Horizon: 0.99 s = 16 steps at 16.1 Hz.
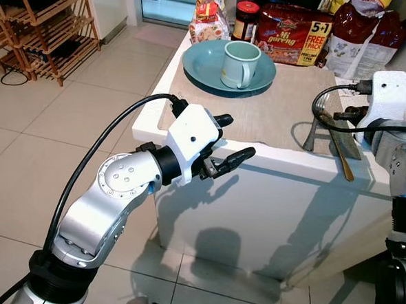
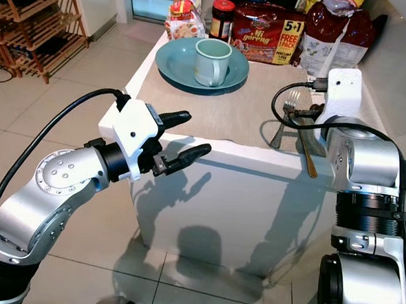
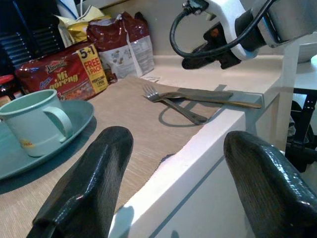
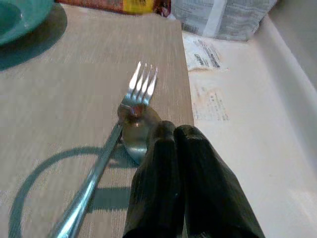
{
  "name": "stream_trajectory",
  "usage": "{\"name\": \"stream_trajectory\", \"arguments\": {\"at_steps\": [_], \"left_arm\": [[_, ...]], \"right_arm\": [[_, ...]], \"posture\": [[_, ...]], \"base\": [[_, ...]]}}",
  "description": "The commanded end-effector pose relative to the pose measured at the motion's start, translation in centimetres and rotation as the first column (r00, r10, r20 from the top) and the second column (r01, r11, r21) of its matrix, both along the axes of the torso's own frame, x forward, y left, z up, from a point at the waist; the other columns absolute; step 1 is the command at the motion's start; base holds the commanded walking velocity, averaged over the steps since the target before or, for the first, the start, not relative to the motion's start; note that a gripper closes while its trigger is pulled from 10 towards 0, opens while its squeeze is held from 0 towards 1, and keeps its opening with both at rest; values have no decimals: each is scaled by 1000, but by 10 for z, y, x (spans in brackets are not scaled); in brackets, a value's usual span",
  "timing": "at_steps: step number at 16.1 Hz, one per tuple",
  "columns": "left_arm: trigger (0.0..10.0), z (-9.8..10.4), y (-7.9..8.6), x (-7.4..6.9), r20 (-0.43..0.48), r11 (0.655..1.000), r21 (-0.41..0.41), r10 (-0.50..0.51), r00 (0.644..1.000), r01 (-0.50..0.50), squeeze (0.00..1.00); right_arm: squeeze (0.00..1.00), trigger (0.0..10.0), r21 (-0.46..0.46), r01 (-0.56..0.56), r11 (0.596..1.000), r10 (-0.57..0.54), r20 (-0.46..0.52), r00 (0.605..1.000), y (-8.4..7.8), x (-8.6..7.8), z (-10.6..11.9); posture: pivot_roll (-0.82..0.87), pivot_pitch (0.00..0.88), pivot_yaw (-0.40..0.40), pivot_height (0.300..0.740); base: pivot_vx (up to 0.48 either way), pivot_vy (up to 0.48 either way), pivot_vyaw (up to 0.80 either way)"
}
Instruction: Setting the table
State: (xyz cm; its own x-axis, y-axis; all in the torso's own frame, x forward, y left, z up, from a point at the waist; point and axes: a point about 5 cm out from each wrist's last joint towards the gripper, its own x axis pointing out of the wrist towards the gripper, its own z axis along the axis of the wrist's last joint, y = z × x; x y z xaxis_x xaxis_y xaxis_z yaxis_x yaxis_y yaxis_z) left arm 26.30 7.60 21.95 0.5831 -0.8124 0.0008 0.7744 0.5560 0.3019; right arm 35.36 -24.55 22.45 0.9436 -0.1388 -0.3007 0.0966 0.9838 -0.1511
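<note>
Left tool point(image 1: 228, 142), fingers wide apart, hovers off the worktop point(image 1: 271, 166) edge in the eye views, its wrist view shows mug point(image 3: 34, 121) on plate point(image 3: 74, 119), and the right wrist view shows right tool point(image 4: 181, 148) closed, empty, over spoon point(image 4: 136, 134) beside fork point(image 4: 121, 126).

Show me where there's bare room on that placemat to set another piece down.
Bare placemat lies between the plate holding the mug and the fork, reaching the table's near edge. The far end is crowded with noodle packs and a jar; the right hand covers the cutlery.
</note>
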Motion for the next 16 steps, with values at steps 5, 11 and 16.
{"name": "stream_trajectory", "arguments": {"at_steps": [5,11,16], "left_arm": [[10000,8,2,-1,26,1000,17,-3,1000,3,0],[10000,6,8,-1,17,999,31,9,1000,-9,0],[10000,10,7,1,29,999,29,14,999,-15,0]], "right_arm": [[1000,10000,39,-58,998,57,23,998,4,-20,7],[1000,10000,47,-10,999,12,-45,999,10,-51,-8],[1000,10000,60,-24,998,26,-32,999,13,-26,-1]], "posture": [[74,82,-27,740],[74,96,-10,740],[87,100,-23,740]], "base": [[0,0,0],[0,0,0],[0,0,0]]}}
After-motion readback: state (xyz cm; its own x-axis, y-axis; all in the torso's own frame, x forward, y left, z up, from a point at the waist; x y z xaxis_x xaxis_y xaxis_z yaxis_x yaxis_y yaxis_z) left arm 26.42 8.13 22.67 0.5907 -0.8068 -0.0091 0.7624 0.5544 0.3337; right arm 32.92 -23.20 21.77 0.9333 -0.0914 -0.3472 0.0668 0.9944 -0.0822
